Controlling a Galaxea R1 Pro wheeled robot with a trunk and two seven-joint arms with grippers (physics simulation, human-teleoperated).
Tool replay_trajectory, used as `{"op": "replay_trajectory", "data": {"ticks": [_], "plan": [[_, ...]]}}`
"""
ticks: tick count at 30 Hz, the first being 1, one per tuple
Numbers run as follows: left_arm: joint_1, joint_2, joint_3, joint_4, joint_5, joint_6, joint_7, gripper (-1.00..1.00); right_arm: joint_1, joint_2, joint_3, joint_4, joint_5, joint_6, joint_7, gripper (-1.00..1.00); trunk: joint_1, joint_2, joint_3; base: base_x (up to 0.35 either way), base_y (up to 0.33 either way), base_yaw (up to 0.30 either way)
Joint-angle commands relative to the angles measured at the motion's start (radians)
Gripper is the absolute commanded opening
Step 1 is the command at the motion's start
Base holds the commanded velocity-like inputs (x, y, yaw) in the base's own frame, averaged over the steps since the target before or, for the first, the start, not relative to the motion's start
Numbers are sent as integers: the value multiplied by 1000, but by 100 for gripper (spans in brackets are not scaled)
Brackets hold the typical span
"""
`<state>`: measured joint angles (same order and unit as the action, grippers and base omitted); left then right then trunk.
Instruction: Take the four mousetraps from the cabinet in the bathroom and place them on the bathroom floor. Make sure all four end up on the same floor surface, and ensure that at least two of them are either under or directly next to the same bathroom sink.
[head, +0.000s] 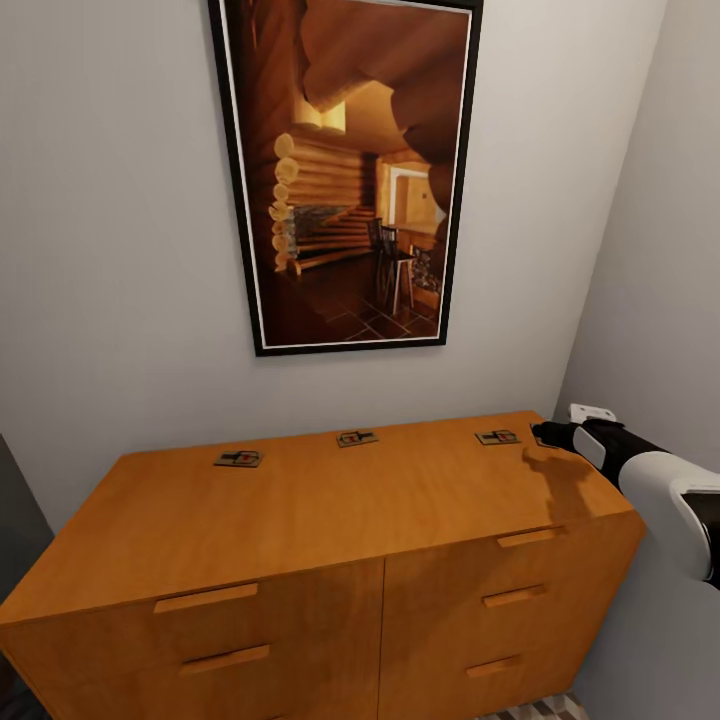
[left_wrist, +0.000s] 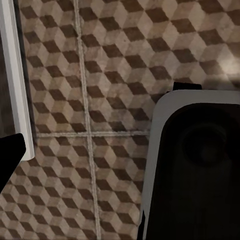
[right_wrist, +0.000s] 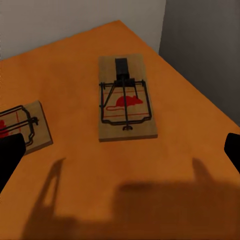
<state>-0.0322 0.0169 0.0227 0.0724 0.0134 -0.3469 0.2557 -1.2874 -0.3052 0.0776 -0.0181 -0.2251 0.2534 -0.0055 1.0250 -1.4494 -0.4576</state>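
Right wrist view, mousetrap (right_wrist: 125, 104) lengthwise along right hand (right_wrist: 120, 150), fingers spread, empty.

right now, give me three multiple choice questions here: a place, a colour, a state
1. Where do the traps lie? A in a drawer; B on the cabinet top; C on a shelf.
2. What colour is the mouse print on a trap? A blue; B green; C red.
3. How is the right gripper? A open, holding nothing; B shut on a trap; C shut on a handle.
Answers: 1 B, they sit along the top's back edge; 2 C, the right wrist view shows it red; 3 A, its fingers stand wide apart above the top.
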Motion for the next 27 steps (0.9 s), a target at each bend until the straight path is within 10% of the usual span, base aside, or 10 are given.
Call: {"op": "replay_trajectory", "data": {"ticks": [1,27], "plan": [[-1,0,2,4,1,-7,0,100,0,0,8,-2,-9,6,-1,100,0,-1,-1,0,0,0],[5,0,2,4,2,-4,-1,100,0,-1,8,-2,-8,6,2,100,0,-1,-9,0,0,0]]}}
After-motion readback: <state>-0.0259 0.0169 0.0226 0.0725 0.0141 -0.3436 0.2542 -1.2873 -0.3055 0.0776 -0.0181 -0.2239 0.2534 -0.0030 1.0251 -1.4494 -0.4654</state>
